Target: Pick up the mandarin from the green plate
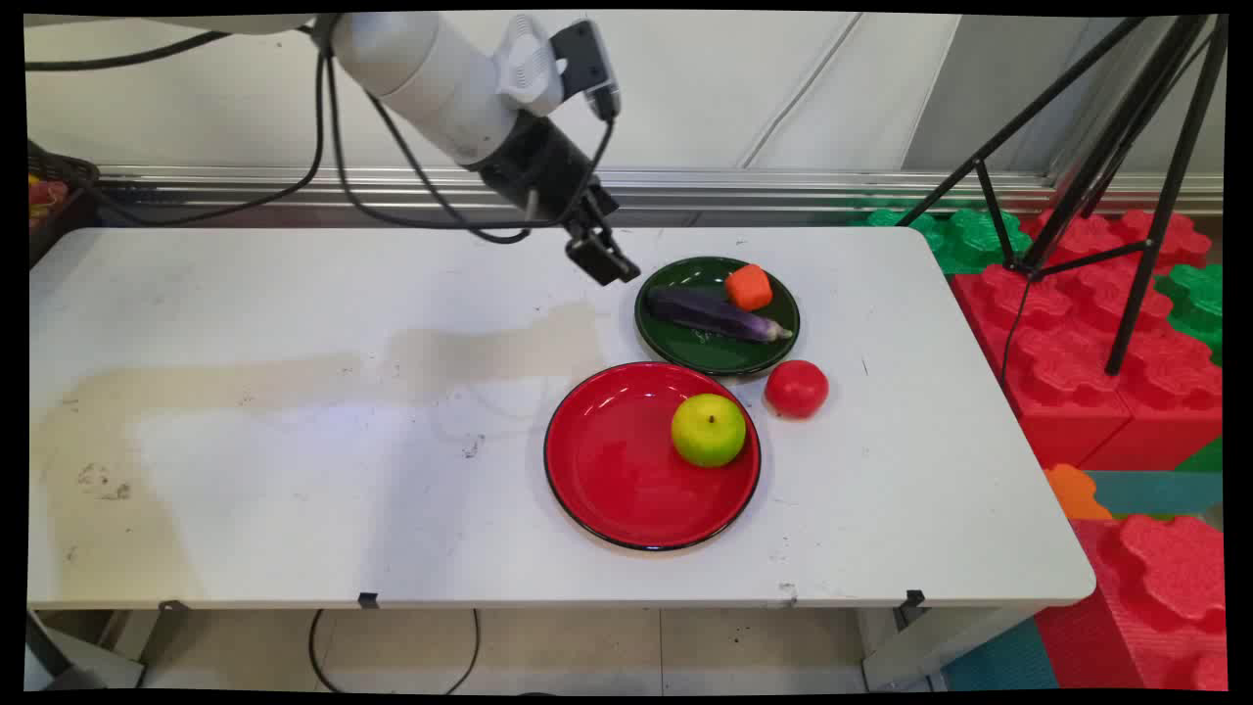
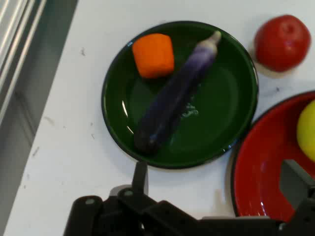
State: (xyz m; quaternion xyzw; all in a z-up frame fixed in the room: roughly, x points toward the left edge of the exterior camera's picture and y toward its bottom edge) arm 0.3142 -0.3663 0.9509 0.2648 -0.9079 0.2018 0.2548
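Right, I have the gripper (image 1: 602, 257) hanging in the air over the white table (image 1: 294, 441), just off the far left rim of the green plate (image 1: 719, 359). In the hand view the jaws stand apart with nothing between them: one finger (image 2: 140, 178) rises near the green plate's rim and the other finger (image 2: 295, 184) sits over the red plate (image 2: 256, 172).

On the green plate I see a purple eggplant (image 1: 715, 313) lying across the middle and an orange block (image 1: 748, 286) at its far side, close beside the eggplant; I cannot tell whether they touch. The red plate sits nearer to me, its rim just beside the green one. A yellow-green apple (image 1: 708, 429) rests on its right part. A red tomato (image 1: 796, 388) sits on the bare table, just right of both plates.
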